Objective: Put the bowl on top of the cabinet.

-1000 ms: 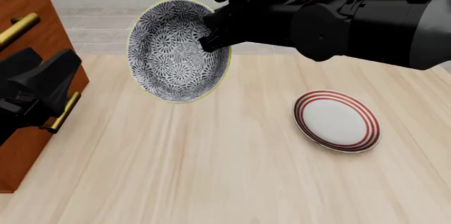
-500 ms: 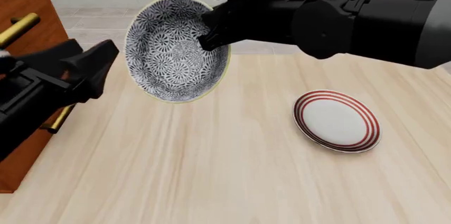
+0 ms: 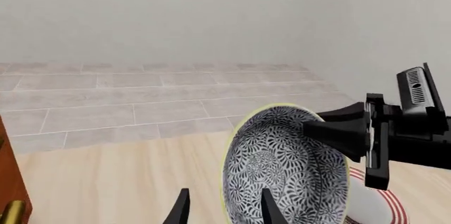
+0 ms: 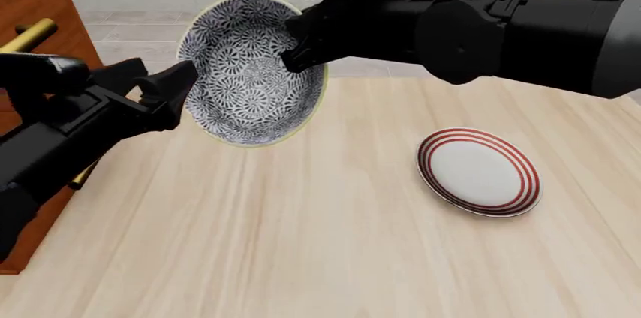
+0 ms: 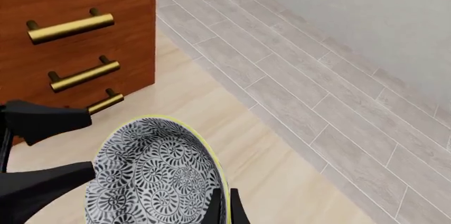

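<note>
A round, deep bowl with a blue-black floral pattern (image 4: 252, 70) hangs tipped on edge above the pale wooden counter (image 4: 331, 243), its mouth facing the camera. The right fingers (image 4: 300, 54) clench its rim. The left fingers (image 4: 173, 93), spread apart, have advanced to its opposite rim since a moment ago.

The bowl (image 4: 252, 70), upper centre of the frame, shows a dense dark blue-black and white floral pattern with a pale yellowish rim. The cabinet (image 4: 40, 10) at the left edge is reddish-brown with brass-coloured handles. The plate (image 4: 479, 172), right of centre, is white with red rings. The surface (image 4: 300, 243) is pale wood grain.
</note>
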Available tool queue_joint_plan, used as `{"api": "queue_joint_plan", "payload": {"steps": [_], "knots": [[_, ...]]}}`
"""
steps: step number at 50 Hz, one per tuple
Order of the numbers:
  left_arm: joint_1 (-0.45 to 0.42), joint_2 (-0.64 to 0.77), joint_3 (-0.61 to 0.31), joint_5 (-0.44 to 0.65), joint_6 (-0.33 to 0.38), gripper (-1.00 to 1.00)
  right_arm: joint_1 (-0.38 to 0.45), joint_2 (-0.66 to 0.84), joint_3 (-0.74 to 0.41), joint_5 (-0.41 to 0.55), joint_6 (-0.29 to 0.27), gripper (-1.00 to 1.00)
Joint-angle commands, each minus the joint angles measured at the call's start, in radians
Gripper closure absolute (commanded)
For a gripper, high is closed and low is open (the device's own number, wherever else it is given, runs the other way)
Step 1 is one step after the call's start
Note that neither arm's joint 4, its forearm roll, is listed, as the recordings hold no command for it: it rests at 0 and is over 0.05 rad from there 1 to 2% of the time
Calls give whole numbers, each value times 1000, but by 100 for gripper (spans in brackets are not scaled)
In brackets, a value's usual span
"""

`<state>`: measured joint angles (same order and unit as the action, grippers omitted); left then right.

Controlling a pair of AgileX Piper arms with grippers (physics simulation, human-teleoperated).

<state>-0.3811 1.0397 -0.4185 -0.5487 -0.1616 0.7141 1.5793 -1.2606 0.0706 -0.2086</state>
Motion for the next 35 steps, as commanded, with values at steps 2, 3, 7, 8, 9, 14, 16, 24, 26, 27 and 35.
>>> {"api": "queue_joint_plan", "payload": {"steps": [2, 3, 7, 8, 9, 14, 16, 24, 26, 27, 35], "knots": [[-13, 61, -25, -16, 34, -100, 2, -5, 1, -6, 4, 100], [-13, 68, -25, -21, 25, -100, 3, -5, 2, -6, 1, 100], [-15, 88, -26, -32, 25, -100, 3, -5, 4, -7, 2, 100], [-16, 96, -27, -37, 24, -100, 3, -5, 4, -6, 3, 100], [-16, 102, -28, -39, 23, -100, 4, -5, 5, -7, 2, 100], [-15, 124, -33, -52, 20, -100, 4, -5, 7, -7, 3, 100], [-17, 136, -35, -58, 17, -100, 3, -6, 7, -7, 4, 100], [-27, 175, -47, -76, 11, -100, 1, -9, 8, -4, 3, 100], [-29, 182, -49, -78, 9, -100, 2, -11, 9, -3, 2, 100], [-29, 186, -50, -80, 9, -100, 1, -12, 9, -3, 2, 100], [-35, 207, -51, -90, 6, -100, 1, -13, 12, -7, 4, 100]]}}
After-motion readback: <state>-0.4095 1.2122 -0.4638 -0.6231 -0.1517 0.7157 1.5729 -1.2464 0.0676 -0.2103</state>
